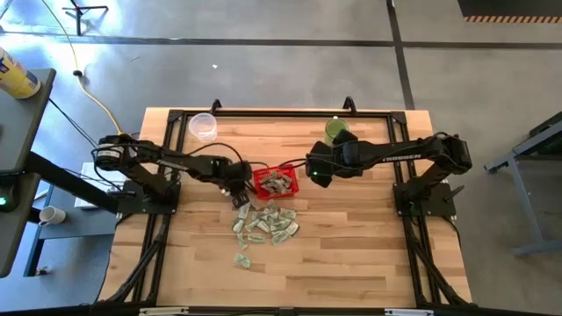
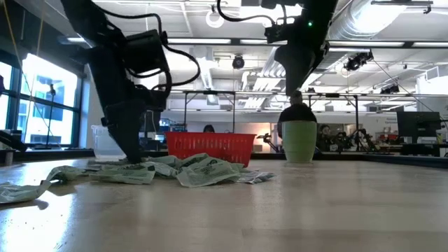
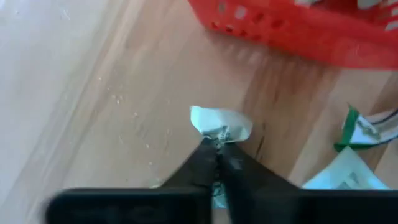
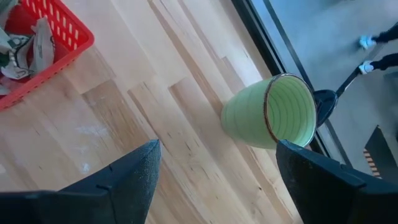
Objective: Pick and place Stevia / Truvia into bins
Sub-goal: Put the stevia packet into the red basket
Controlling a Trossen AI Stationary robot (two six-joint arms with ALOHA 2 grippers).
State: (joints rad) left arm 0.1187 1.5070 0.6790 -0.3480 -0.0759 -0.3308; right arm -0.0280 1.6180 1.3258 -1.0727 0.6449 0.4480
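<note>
Left gripper [image 3: 217,155] is clamped on one sachet [image 3: 221,124] by its edge, low at the table beside the red basket [image 1: 276,180]. Risk: thin hold may slip on lifting. Right gripper [image 4: 217,174] waits, jaws apart.

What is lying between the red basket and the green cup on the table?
Nothing: between the red basket and the green cup is bare wood, as the right wrist view shows.
</note>
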